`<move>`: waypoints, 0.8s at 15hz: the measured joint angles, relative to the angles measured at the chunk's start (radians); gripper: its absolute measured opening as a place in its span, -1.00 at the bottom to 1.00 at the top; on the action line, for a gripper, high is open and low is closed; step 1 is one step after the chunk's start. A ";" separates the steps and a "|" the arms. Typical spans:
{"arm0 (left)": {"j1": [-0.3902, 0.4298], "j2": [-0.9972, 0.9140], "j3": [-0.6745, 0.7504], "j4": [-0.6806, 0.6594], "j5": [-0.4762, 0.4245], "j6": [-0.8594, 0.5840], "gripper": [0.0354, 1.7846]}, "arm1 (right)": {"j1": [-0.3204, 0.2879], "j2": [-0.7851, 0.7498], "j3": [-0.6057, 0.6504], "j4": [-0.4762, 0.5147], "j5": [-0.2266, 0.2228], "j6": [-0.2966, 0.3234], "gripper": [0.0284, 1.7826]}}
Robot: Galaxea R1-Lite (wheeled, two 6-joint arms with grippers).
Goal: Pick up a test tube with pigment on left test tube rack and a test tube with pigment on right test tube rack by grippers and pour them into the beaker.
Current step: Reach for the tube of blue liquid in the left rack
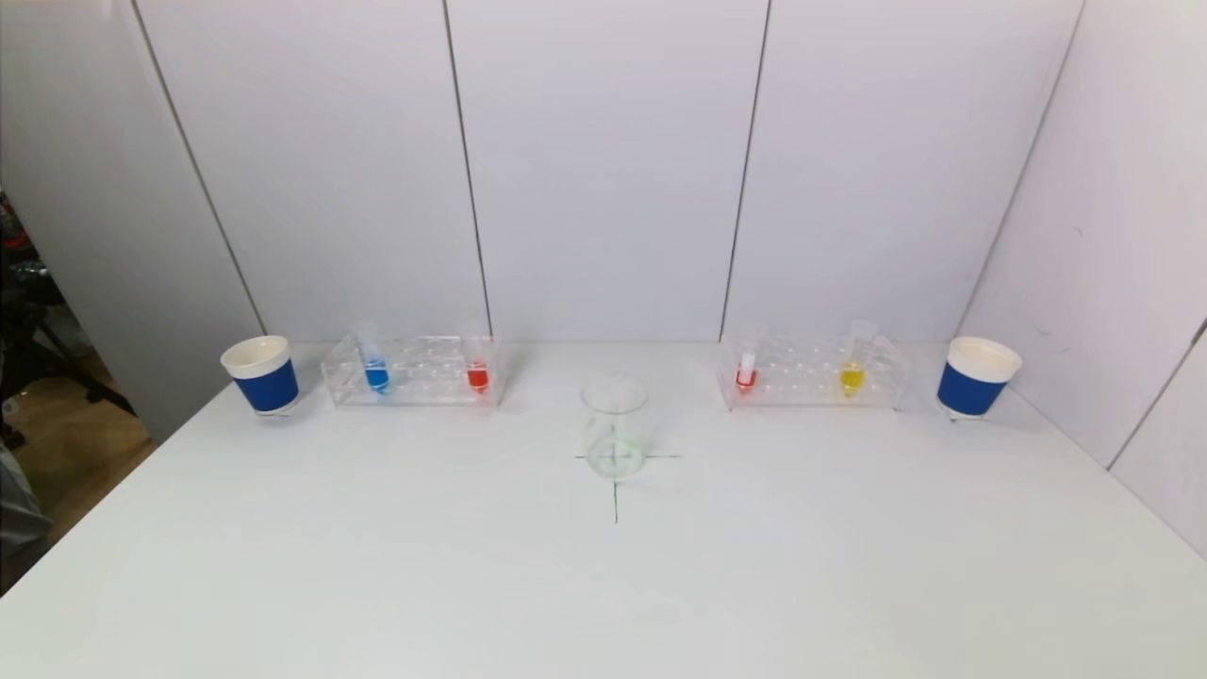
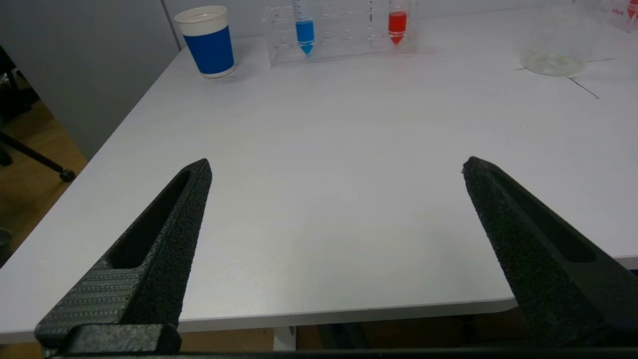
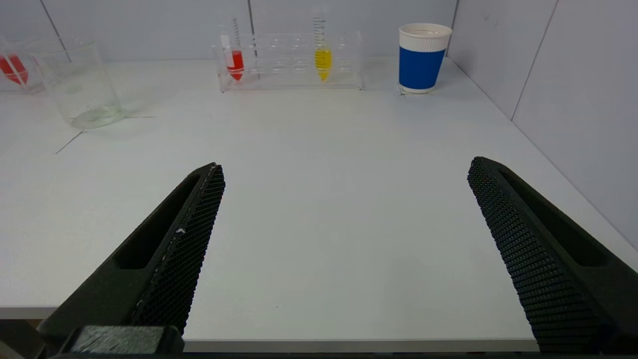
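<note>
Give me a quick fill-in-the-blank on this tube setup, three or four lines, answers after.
1. The left rack holds a blue tube and a ____ tube.
2. The beaker stands on a drawn ____ between the racks.
3. In the right rack, the tube nearest the right cup is ____.
4. The left hand and right hand are both ____, holding nothing.

Answers: red; cross; yellow; open
</note>
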 joint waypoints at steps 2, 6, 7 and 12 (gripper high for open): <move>0.000 0.000 0.000 0.000 0.000 -0.001 0.98 | 0.000 0.000 0.000 0.000 0.000 0.000 0.99; 0.000 0.000 0.000 0.000 0.000 0.004 0.98 | 0.000 0.000 0.000 0.000 0.000 0.000 0.99; 0.000 0.000 0.000 0.000 0.001 0.006 0.98 | 0.000 0.000 0.000 0.000 0.000 0.000 0.99; 0.000 0.003 -0.057 0.022 -0.004 0.014 0.98 | 0.000 0.000 0.000 0.000 0.000 0.000 0.99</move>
